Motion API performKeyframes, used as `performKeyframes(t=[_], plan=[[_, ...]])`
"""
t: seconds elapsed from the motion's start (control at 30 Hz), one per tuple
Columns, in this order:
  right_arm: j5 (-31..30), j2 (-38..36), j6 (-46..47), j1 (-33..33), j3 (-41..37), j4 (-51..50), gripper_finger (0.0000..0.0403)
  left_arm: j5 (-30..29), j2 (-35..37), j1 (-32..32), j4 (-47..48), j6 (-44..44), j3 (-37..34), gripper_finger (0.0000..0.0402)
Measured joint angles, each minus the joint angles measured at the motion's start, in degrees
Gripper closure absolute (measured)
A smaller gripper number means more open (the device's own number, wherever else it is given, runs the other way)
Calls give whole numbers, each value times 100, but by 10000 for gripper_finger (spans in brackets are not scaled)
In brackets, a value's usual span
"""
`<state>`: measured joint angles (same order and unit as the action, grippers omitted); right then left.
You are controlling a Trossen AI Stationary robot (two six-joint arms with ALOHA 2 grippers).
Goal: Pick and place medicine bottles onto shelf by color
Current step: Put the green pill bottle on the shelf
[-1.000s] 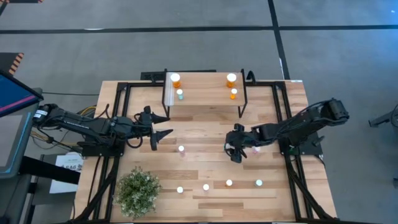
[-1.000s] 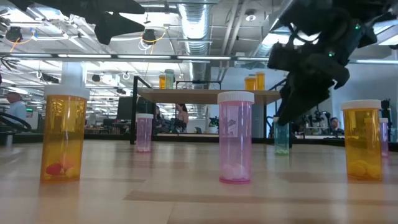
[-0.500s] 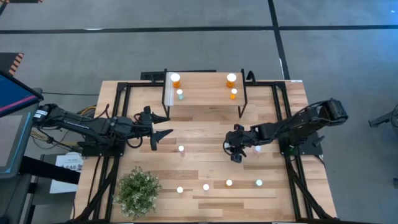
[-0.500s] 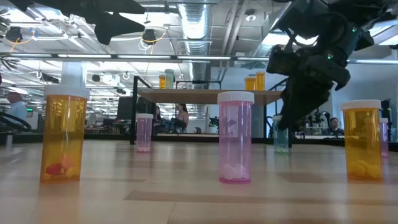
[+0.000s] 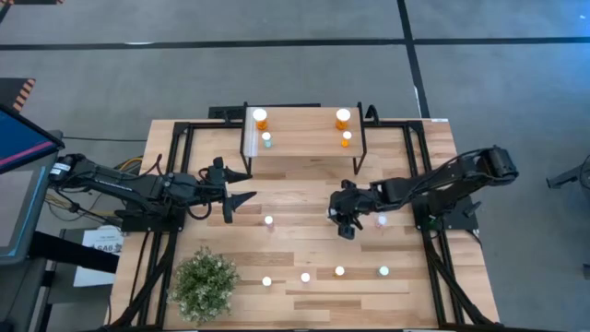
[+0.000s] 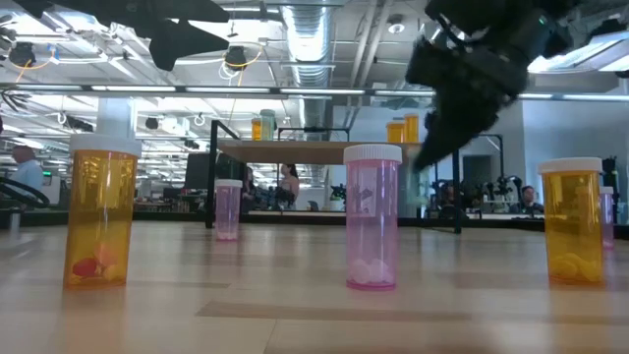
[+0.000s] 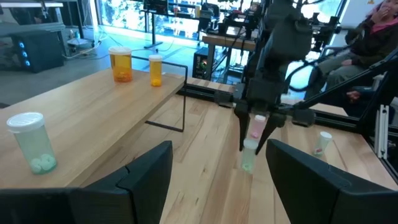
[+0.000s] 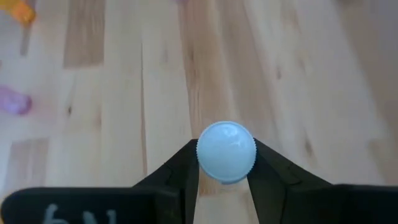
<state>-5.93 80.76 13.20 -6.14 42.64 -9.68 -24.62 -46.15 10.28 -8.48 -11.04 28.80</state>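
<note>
**Inspector:** Lifted since the previous frame: the teal bottle (image 7: 249, 154) that stood on the tabletop in the low view now hangs clear of the wood, pinched at its cap by the right gripper (image 5: 346, 222), which has shifted slightly toward the table's middle.

**Clerk:** Describe the bottle.

**Inspector:** Small cylinder, pale green translucent body, round white ribbed cap (image 8: 226, 151). In the right wrist view both dark fingers (image 8: 181, 168) press against opposite sides of the cap. It sits over the centre-right of the table (image 5: 304, 189), in front of the shelf (image 5: 304, 140).

**Clerk:** Shelf contents?

**Inspector:** Four bottles on the light plank. At the left end, a larger orange bottle (image 5: 260, 118) with a small teal one (image 5: 266, 139) beside it; at the right end, a larger orange one (image 5: 343, 117) and a small orange one (image 5: 346, 138).

**Clerk:** Remaining stock?

**Inspector:** One pink bottle (image 5: 382, 220) just beside the right gripper, another (image 5: 268, 221) near centre-left. Four more stand in a row along the near edge; from above only white caps show. The low view shows two orange (image 6: 99, 216) and one pink (image 6: 371, 218) close to the camera.

**Clerk:** Left arm?

**Inspector:** Left gripper (image 5: 241, 186) waits at the left side, fingers spread, empty. A potted plant (image 5: 203, 283) stands at the near-left corner.
</note>
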Motion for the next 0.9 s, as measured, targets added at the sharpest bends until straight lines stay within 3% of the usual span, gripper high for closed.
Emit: performKeyframes(t=[0.23, 0.5, 0.67, 0.9], plan=[[-1, -305, -710, 389, 1038, -708, 272, 2, 0, -2, 2, 0, 1, 155], [-5, -683, -1471, 1357, 2089, -1249, 267, 39, -1, 0, -3, 32, 2, 155], [22, -579, -1786, 2098, 2610, -1589, 267, 37, -1, 0, -4, 30, 2, 155], [594, -261, -2009, 3002, 2948, -1693, 265, 35, -1, -2, -6, 30, 2, 155]])
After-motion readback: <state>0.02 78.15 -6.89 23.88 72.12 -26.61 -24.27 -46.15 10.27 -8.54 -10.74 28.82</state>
